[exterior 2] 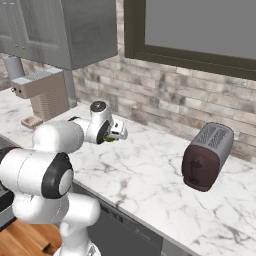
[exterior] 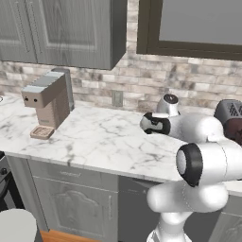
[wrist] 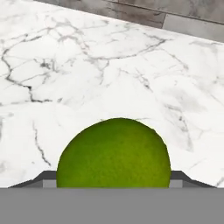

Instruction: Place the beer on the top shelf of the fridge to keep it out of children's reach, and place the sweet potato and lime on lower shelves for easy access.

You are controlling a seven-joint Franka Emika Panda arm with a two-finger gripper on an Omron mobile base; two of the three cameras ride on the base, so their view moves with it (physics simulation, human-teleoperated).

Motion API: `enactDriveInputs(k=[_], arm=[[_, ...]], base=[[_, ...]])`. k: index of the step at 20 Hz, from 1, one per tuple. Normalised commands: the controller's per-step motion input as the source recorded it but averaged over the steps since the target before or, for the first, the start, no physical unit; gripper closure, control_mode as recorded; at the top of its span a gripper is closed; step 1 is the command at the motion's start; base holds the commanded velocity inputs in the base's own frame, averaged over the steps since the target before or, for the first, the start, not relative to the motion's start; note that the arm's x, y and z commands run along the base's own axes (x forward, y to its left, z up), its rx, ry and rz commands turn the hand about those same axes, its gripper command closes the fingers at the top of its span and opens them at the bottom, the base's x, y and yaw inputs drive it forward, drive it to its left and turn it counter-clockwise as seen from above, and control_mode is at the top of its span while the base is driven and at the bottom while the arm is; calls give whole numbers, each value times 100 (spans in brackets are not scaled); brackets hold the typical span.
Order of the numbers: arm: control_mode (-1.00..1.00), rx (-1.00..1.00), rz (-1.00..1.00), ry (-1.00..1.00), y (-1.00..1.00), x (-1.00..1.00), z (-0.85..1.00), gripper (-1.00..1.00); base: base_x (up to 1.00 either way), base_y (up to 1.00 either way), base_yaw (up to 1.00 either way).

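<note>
Reaching out low over the white marble worktop [exterior 2: 150, 175], the white arm carries its tool [exterior 2: 118, 133] at the left middle of the right base frame, and a sliver of yellow-green shows just at the tool's tip there. In the hand frame the lime [wrist: 113, 153] sits at the lower centre, large and round, with a dark fingertip [wrist: 43, 178] poking out at its left edge and another at its right. The fingers stand wide on either side of the fruit; whether they press on it or only flank it cannot be told from these frames. Beyond the lime in that frame lies bare veined marble, and a strip of the brick backsplash [wrist: 175, 17] crosses the top right.

In the left base frame the arm's bulky white links fill the lower right, and the wrist [exterior: 156, 124] points toward the centre of the worktop. Farther back, at the left of that frame, a tan coffee machine [exterior: 46, 101] stands on the marble near the wall. In the right base frame a dark brown toaster [exterior 2: 207, 156] stands at the right middle, well apart from the tool. Behind both runs the brick wall, with grey wall cabinets [exterior: 61, 30] at the upper left and a dark-framed window [exterior 2: 195, 30] at the upper right.
</note>
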Motion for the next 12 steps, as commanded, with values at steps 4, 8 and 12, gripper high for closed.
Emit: enactDriveInputs(k=[4,8,12], arm=[[-100,4,14,-14,3,-72,100,100],[-100,0,10,-1,18,-71,100,100],[-100,-1,4,0,32,-51,100,100]], base=[[0,0,0],[0,0,0],[0,0,0]])
